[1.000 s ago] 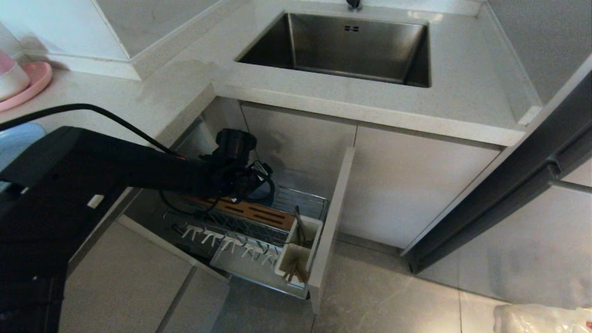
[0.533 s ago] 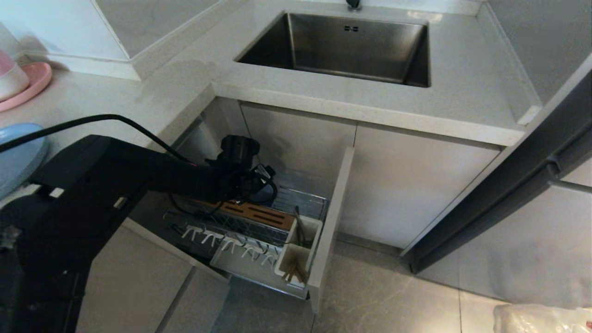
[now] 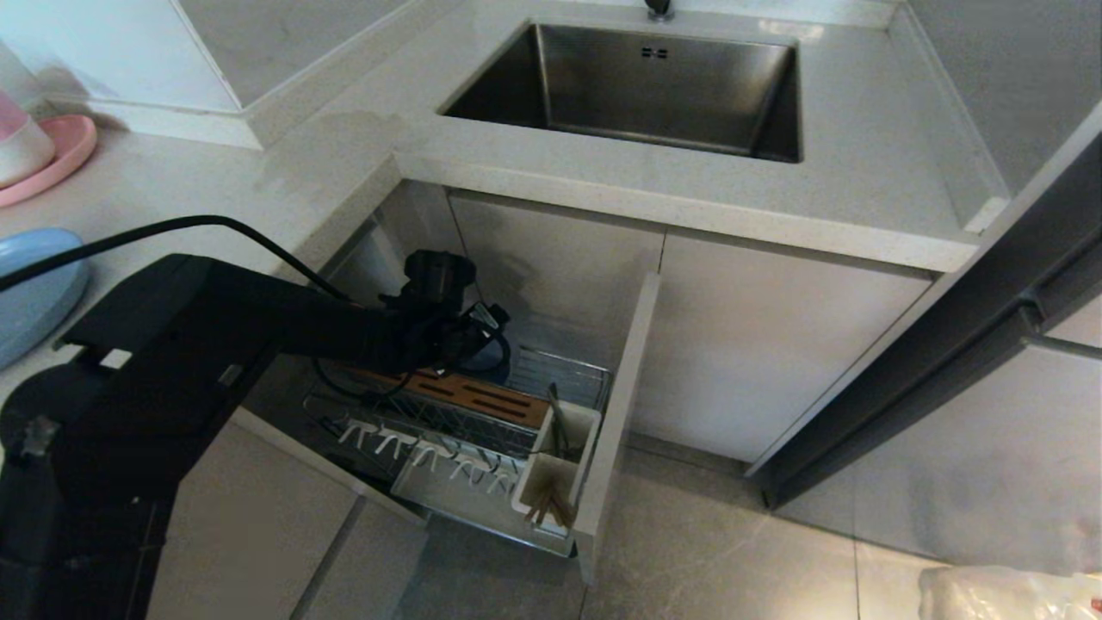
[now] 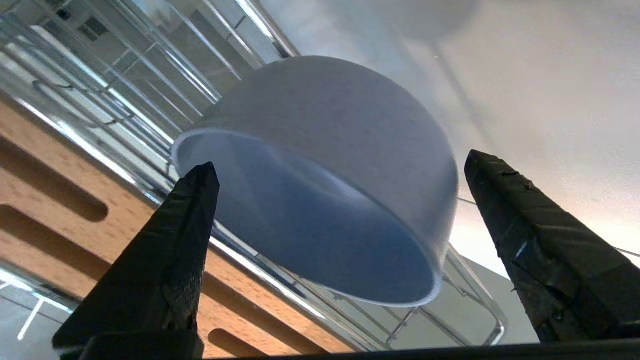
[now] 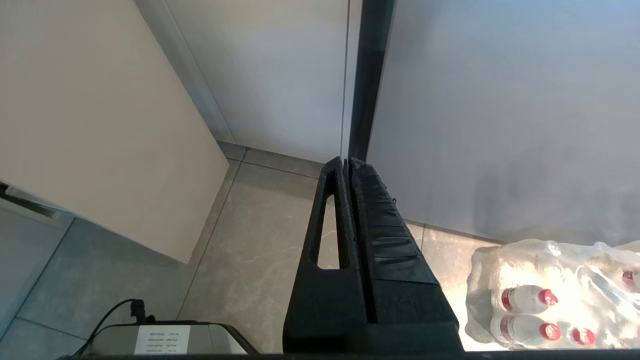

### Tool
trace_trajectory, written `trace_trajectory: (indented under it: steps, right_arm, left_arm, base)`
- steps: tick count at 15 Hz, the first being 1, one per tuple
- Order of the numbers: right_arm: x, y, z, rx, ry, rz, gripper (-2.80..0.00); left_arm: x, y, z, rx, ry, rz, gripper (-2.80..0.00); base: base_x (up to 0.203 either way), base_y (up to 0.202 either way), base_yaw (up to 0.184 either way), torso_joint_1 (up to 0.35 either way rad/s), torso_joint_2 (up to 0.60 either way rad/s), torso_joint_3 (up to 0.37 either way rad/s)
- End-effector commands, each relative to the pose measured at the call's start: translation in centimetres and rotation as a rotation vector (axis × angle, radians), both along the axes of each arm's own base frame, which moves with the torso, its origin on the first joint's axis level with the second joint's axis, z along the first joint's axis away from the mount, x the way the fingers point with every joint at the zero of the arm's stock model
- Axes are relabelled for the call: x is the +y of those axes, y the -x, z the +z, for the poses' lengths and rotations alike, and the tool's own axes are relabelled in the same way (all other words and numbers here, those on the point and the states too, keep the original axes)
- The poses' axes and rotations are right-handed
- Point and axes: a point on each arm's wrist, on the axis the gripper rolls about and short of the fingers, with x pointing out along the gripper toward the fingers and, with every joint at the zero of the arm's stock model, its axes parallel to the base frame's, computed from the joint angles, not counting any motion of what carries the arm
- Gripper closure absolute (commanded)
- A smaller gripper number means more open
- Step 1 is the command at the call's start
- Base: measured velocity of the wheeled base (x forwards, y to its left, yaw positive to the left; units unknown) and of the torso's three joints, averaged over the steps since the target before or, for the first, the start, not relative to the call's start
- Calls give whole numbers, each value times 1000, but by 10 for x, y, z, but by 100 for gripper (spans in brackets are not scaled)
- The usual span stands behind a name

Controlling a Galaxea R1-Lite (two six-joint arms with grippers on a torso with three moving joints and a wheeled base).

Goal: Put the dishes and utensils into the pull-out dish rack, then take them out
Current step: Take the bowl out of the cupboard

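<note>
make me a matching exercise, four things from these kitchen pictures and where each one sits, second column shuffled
Things:
1. small matte pale-blue round bowl
2. thin light-brown wooden chopsticks
3. wide shallow pale-blue plate
4. pink round plate

Places:
A. on the countertop, partly hidden behind the left arm
B. far left of the countertop, under a pink-and-white bowl
C. in the wire rack beside the slotted wooden bar, between the open left pincer's fingers
D. in the white utensil cup at the rack's front

Pairs: 1-C, 2-D, 3-A, 4-B

Head camera looks down on the rack (image 3: 482, 413); left wrist camera sits close, perhaps sharing its wooden bar (image 4: 60, 200).
</note>
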Motion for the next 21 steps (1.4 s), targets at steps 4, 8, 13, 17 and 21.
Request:
trace_trajectory:
  steps: [4,8,13,17,21]
  right_arm:
    - [0,0,0,1,0,0,0]
    - [0,0,0,0,0,0,0]
    - [0,0,0,1,0,0,0]
    - [0,0,0,1,0,0,0]
    - [0,0,0,1,0,0,0]
  left_arm:
    - [0,2,4,0,10,-9,0]
    - [1,6,13,-11,18,-16,0]
    - [3,19,33,-37,37,-34,0]
    - [3,42,63,-83,64,-67,0]
    - [-5,76,95,-134,88,-118,0]
  base:
    - [0,0,0,0,0,0]
    - [0,0,0,0,0,0]
    - [0,0,0,0,0,0]
    - [0,0,0,0,0,0]
    - [0,0,0,0,0,0]
